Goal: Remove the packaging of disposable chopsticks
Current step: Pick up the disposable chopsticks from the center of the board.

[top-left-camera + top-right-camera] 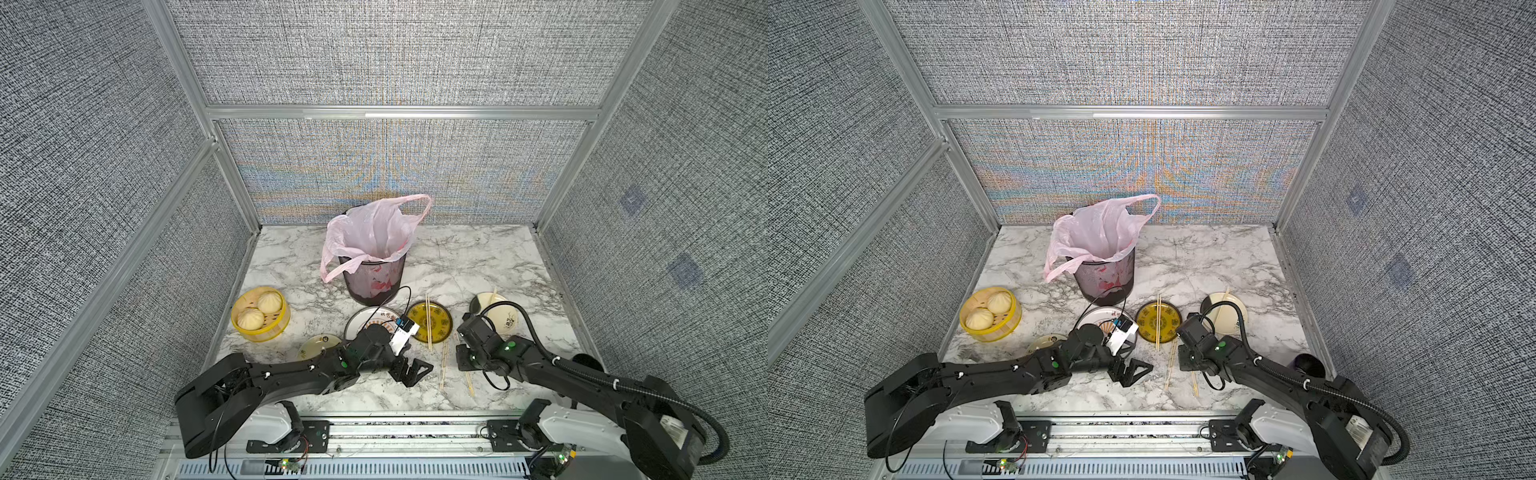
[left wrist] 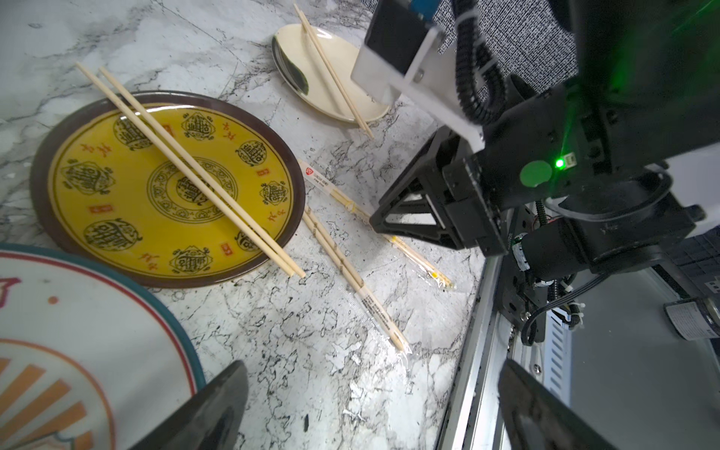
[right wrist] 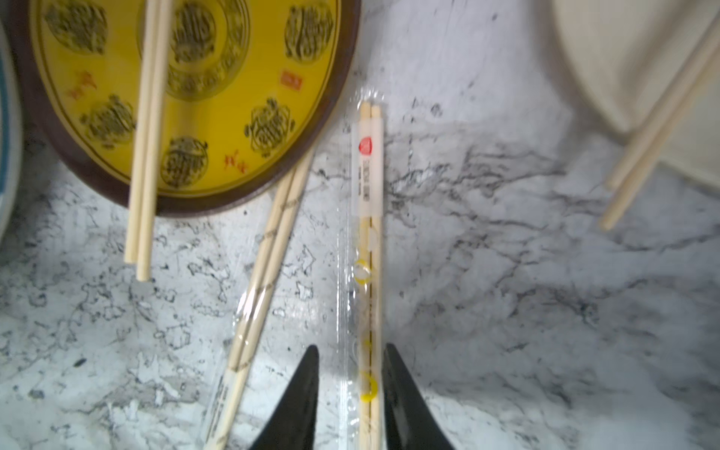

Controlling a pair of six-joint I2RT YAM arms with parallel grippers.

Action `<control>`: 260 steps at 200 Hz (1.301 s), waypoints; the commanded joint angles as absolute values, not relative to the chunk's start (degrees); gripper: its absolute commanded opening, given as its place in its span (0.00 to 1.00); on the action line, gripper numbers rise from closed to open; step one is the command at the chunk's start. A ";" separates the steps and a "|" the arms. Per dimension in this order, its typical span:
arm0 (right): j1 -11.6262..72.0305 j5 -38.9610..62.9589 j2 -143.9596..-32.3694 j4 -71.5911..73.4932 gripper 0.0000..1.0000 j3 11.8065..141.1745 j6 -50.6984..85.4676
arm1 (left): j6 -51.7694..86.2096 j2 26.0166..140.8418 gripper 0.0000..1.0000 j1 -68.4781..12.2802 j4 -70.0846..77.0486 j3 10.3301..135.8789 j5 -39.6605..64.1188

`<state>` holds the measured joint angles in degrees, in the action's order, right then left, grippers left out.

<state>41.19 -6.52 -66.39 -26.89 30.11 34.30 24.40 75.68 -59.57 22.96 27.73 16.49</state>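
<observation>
Two wrapped pairs of disposable chopsticks lie on the marble between the arms. My right gripper (image 3: 350, 346) is open and low over one wrapped pair (image 3: 368, 233), a finger on each side of its clear packaging (image 3: 346, 296). Beside it the other pair (image 3: 265, 280) lies at a slant, clear plastic over its near half and its far end at the yellow plate (image 3: 241, 70). A bare pair (image 2: 187, 167) rests across that plate, another bare pair (image 2: 331, 70) on the cream plate (image 2: 296, 46). My left gripper (image 2: 372, 364) is open and holds nothing, hovering near the front edge.
A mesh bin lined with a pink bag (image 1: 374, 266) stands at the middle back. A yellow steamer with two buns (image 1: 259, 313) sits at the left. A teal-rimmed white plate (image 2: 78, 311) and a small plate (image 1: 318, 345) lie under my left arm. A metal rail (image 1: 374, 432) bounds the front.
</observation>
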 commanded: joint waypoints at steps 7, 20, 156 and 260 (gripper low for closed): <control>41.13 -4.92 -68.96 -30.21 0.42 30.86 34.55 | 24.46 75.17 1.00 -59.68 25.97 27.16 17.12; 41.13 -4.92 -70.53 -30.41 0.42 31.41 34.55 | 24.46 74.78 1.00 -59.67 26.18 26.69 17.23; 40.96 -9.43 -84.56 -35.97 0.19 36.41 36.08 | 22.72 73.12 1.00 -59.71 25.18 25.33 14.92; 35.84 -5.72 -76.06 -28.91 0.00 34.09 32.53 | 22.56 80.65 1.00 -59.72 27.04 29.33 16.03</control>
